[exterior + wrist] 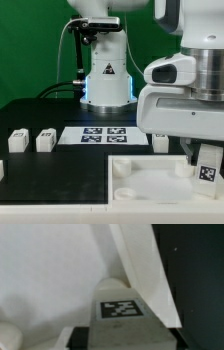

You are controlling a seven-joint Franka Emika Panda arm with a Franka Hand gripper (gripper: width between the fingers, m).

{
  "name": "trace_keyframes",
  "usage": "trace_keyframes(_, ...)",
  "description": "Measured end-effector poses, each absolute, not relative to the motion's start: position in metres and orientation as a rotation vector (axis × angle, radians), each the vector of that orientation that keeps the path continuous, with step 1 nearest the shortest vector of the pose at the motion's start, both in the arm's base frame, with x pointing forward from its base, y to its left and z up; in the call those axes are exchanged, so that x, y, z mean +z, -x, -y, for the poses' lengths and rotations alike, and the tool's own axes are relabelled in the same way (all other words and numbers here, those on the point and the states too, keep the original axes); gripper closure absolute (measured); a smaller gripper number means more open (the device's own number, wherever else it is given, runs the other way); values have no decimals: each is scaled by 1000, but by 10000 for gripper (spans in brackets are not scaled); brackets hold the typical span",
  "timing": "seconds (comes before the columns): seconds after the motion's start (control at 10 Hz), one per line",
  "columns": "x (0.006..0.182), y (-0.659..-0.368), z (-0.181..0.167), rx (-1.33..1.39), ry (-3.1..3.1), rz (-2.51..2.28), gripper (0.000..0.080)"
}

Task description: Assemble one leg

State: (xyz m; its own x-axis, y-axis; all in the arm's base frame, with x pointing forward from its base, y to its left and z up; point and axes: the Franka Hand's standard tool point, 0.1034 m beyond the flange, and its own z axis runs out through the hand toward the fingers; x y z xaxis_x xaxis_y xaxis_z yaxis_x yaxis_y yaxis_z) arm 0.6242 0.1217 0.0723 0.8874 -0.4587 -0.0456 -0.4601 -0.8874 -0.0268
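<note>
Exterior view: the claw [205, 152] is closed on the leg [207, 166]. The leg hangs under the wrist at the exterior view's right, marker face outward, just above the right end of the white tray-like top [150, 182]. That top lies on the black counter [50, 195]. The three corner sockets [122, 168] I can see, two at the left and one at the right by the leg, hold nothing. One spare leg [17, 141] and a second [44, 141] stand near the marker board [100, 133], on the exterior view's left of it, and a third [160, 141] stands just beside its other end.

Wrist view: the leg [122, 317] shows its marker, with the top's white surface [50, 274] and raised rim alongside and the black counter beyond. I cannot make out the fingers clearly here.

I judge the leg light, rigid and smooth, so it is likelier to twist or slip than to break. I would hold it by two flat opposite sides, high up, leaving the lower end free for a socket.
</note>
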Motion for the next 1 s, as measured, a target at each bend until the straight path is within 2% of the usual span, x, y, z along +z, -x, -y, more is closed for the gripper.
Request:
trace_keyframes(0.6, 70, -625, -122, 44, 2381, -1869, 506)
trace_keyframes(0.9, 70, -626, -119, 54, 2100, -2123, 506)
trace_keyframes(1.0, 69, -626, -120, 53, 2116, -2107, 390)
